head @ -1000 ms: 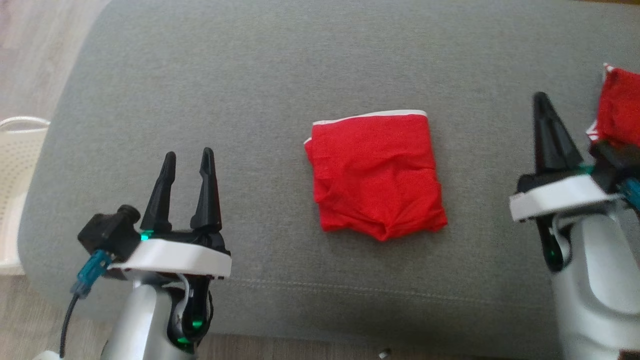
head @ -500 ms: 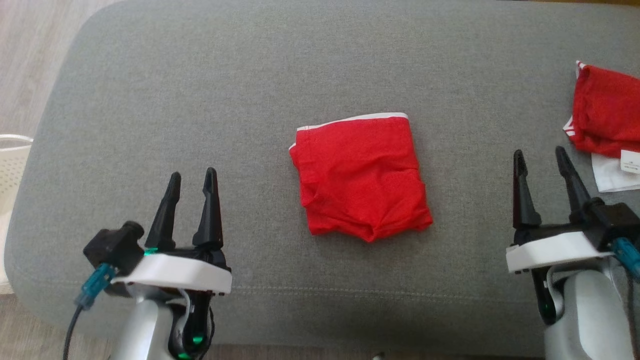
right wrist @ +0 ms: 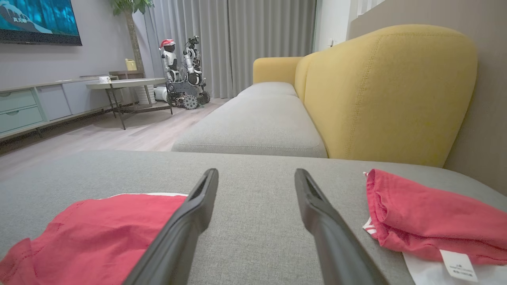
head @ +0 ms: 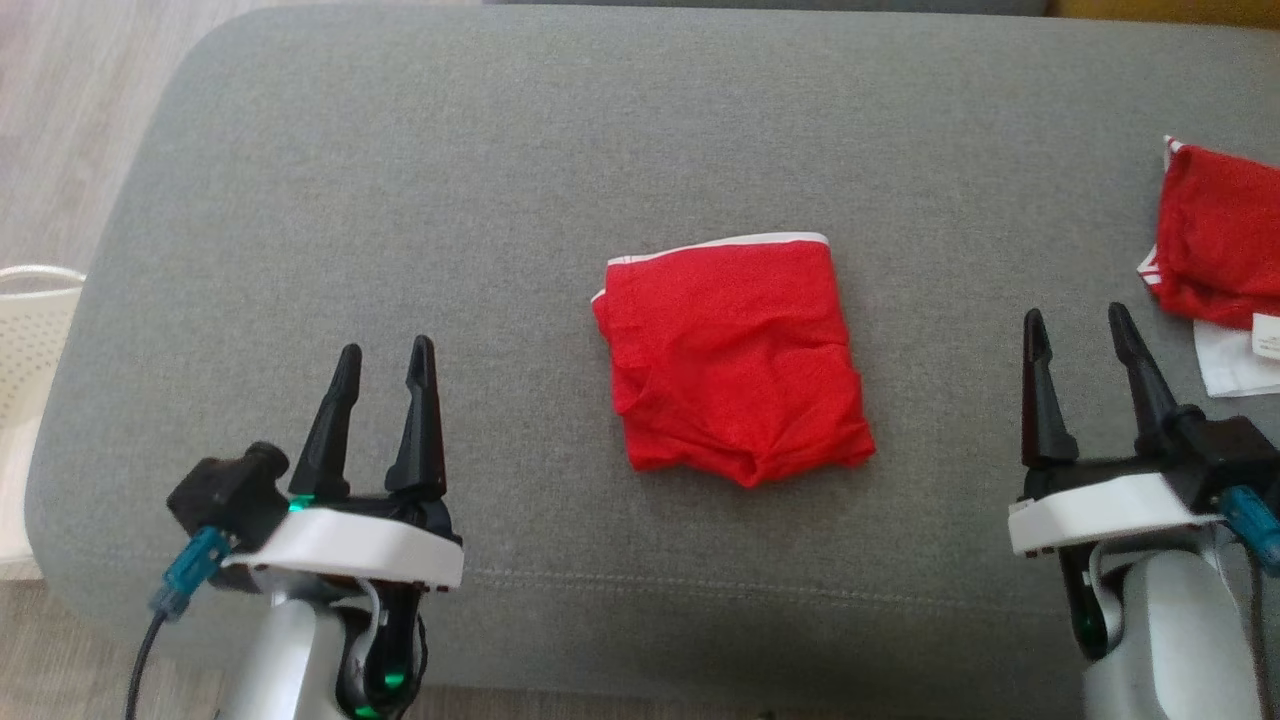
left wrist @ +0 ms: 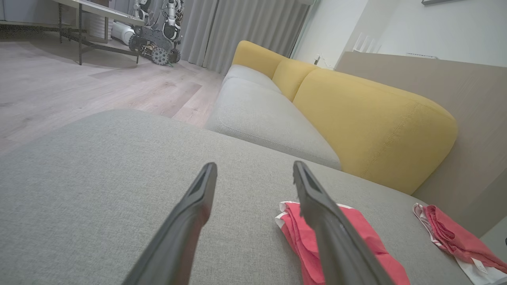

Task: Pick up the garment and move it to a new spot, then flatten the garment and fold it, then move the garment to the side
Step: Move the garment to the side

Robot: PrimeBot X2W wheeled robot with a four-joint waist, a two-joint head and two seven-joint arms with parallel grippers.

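A folded red garment (head: 735, 360) with a white waistband along its far edge lies flat in the middle of the grey cushion (head: 500, 160). It shows in the left wrist view (left wrist: 356, 233) and in the right wrist view (right wrist: 91, 237) too. My left gripper (head: 384, 348) hovers open near the front left, well apart from the garment. My right gripper (head: 1076, 316) stands open at the front right, between the folded garment and a second red garment (head: 1215, 240). Nothing sits between either pair of fingers.
The second red garment (right wrist: 420, 217) lies on a white cloth with a label (head: 1235, 355) at the cushion's right edge. A white perforated basket (head: 25, 340) stands on the wooden floor to the left. A yellow-backed sofa (left wrist: 368, 114) runs behind.
The right gripper has opened from a shut pose near the second garment and drawn back, slightly lower down. The head camera has shifted slightly. The folded garment lies as before.
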